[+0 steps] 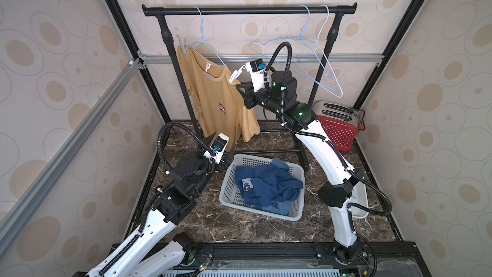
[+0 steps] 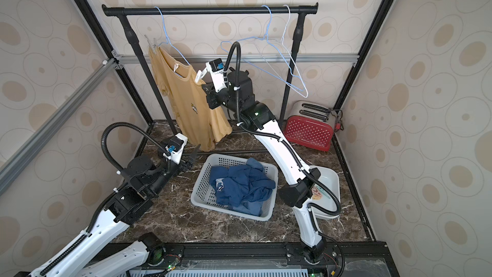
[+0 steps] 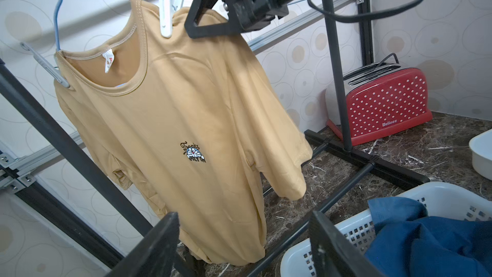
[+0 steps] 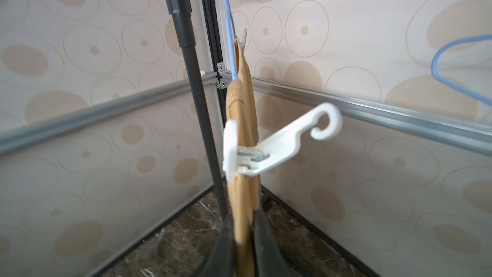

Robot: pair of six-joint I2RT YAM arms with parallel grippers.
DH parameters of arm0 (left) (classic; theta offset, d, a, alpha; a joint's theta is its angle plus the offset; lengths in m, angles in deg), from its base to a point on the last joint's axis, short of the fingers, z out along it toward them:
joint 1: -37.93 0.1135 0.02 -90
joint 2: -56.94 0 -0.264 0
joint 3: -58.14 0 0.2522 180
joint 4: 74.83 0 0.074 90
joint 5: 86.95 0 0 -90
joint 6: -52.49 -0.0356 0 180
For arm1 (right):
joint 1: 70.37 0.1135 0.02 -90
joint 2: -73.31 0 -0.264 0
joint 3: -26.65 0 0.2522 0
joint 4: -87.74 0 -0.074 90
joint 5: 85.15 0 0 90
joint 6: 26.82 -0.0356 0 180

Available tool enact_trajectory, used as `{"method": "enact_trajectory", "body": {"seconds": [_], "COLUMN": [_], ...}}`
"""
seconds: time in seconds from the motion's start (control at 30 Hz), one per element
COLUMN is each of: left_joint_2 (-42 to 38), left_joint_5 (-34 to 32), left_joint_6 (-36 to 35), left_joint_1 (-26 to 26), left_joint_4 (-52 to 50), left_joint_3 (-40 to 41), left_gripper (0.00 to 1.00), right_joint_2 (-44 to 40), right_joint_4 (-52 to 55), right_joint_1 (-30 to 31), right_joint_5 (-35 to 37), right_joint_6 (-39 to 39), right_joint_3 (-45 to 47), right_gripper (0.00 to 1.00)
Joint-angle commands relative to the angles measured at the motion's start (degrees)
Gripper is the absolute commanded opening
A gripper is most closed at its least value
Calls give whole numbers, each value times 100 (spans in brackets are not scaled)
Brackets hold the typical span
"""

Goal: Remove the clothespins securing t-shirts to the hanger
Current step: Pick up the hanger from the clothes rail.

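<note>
- A pale grey plastic clothespin [image 3: 45, 66] pins one shoulder of the mustard-yellow cotton t-shirt [image 3: 186, 102] to a blue wire hanger [image 1: 205, 41].
- We see the left claw [image 3: 243, 225] spread wide and empty, low by the shirt's hem.
- A white hook-tipped plastic clothespin [image 4: 266, 153] grips the other shoulder.
- The right claw [image 4: 243, 219] is clamped onto shirt fabric just beneath it.
- Crumpled blue t-shirts [image 1: 269, 182] fill a white perforated plastic basket [image 1: 266, 215] on the bench [image 1: 239, 230].

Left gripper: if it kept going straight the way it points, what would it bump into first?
Most likely the lower front of the yellow t-shirt, hanging ahead of the open left gripper. The rack's base bar lies lower; depth is hard to judge.
</note>
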Motion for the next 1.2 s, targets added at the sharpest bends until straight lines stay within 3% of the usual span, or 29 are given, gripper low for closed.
{"method": "enact_trajectory", "body": {"seconds": [0.0,0.27,0.4,0.73,0.93,1.07,1.17], "left_joint_2": [-143,-181,-208,-216,-256,-302,-306], "left_joint_5": [-130,-165,-170,-127,-92,-33,-22], "left_joint_6": [-120,-132,-105,-26,9,35,31], "left_joint_1": [58,59,51,52,58,51,54], "left_joint_4": [16,-146,-164,-221,-269,-331,-356], "left_joint_3": [-173,-199,-165,-181,-150,-142,-136], "left_gripper": [77,77,77,78,78,78,78], "right_joint_2": [67,-561,-842,-1553,-2414,-3168,-3563], "right_joint_4": [-159,-1019,-1190,-538,520,566,921], "right_joint_1": [-9,-3,1,-5,-11,-10,-8], "right_joint_5": [99,956,1063,1203,1356,1190,1099], "right_joint_6": [4,-79,116,459,684,633,623], "right_joint_3": [-171,368,378,407,1056,2053,2271], "right_gripper": [0,0,0,0,0,0,0]}}
